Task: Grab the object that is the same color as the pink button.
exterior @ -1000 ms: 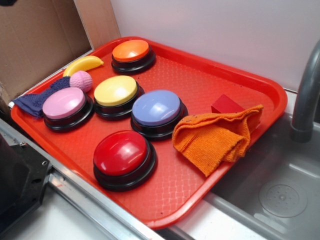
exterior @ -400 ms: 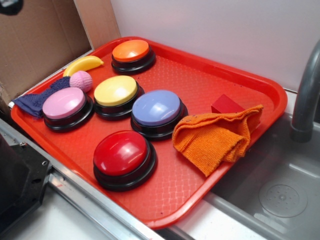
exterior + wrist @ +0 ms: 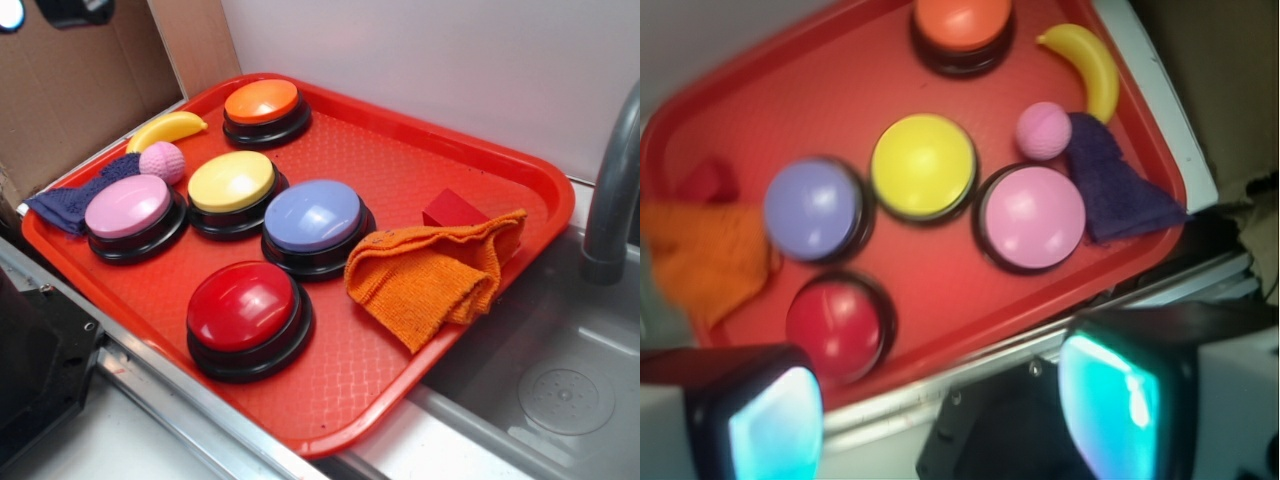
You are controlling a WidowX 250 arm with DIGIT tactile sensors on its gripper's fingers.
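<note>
1. The hand [image 3: 940, 400] shows at the bottom edge of the wrist view as two pale fingers [image 3: 775, 415] with a wide gap between them; it is spread open and holds nothing.
2. It hangs high, off the near edge of the red tray [image 3: 440, 140], well apart from everything on it. In the exterior view only a dark piece of the robot shows at the top left corner, too cropped to read.
3. The small pink ball [image 3: 162, 161] — dimpled and textured — sits on the tray near its back left corner.
4. The ball is just behind the pink button [image 3: 130, 208], close to its black base. I cannot tell whether the two touch.
5. A yellow banana [image 3: 165, 129] lies just behind the ball, against the tray's rim.
6. A dark blue cloth [image 3: 75, 200] lies beside the ball and the pink button, draped over the tray's left edge.
7. The yellow button [image 3: 232, 183] stands right of the pink button, and the orange button [image 3: 263, 103] farther back.
8. The lavender-blue button [image 3: 314, 217] and the red button [image 3: 243, 306] stand nearer the front.
9. A crumpled orange cloth [image 3: 425, 275] lies to the right, partly covering a red block [image 3: 452, 208].
10. The tray rests on a surface beside a metal sink [image 3: 560, 390] — a grey faucet [image 3: 610, 190] rises at the right edge.
</note>
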